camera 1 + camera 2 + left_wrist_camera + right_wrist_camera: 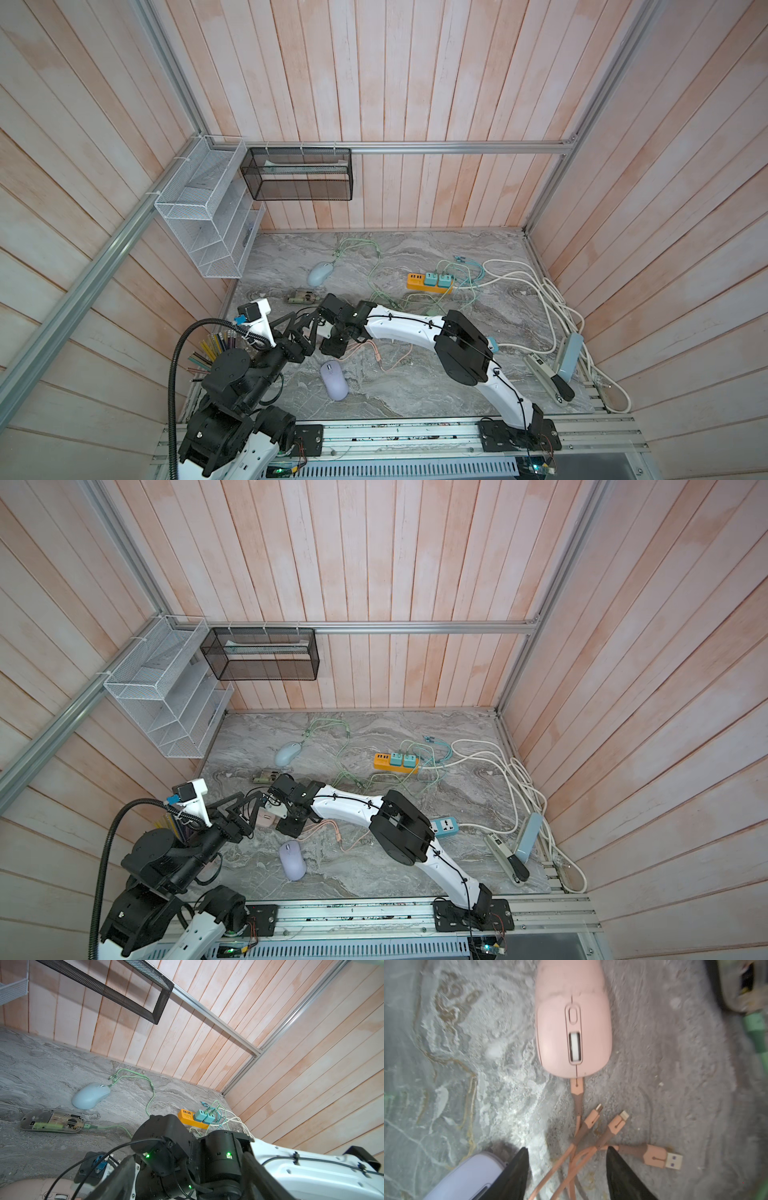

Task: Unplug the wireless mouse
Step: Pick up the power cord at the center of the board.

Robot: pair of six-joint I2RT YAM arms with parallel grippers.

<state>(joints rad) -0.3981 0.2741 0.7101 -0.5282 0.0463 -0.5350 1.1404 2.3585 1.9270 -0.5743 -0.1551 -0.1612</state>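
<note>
Pink wireless mouse (pixel 573 1022) lies on the grey marbled surface (pixel 467 1084) just ahead of the right hand (pixel 566 1149), with the pink cable plug (pixel 577 1088) seated in its nose; that hand is released, fingers (pixel 519 1172) apart, cable strands running loose between them; a spare USB plug (pixel 672 1160) lies near one fingertip; a lilac mouse (pixel 467 1176) sits beside the other finger; the left hand (pixel 257 807) stands spread wide beyond the pink mouse.
</note>
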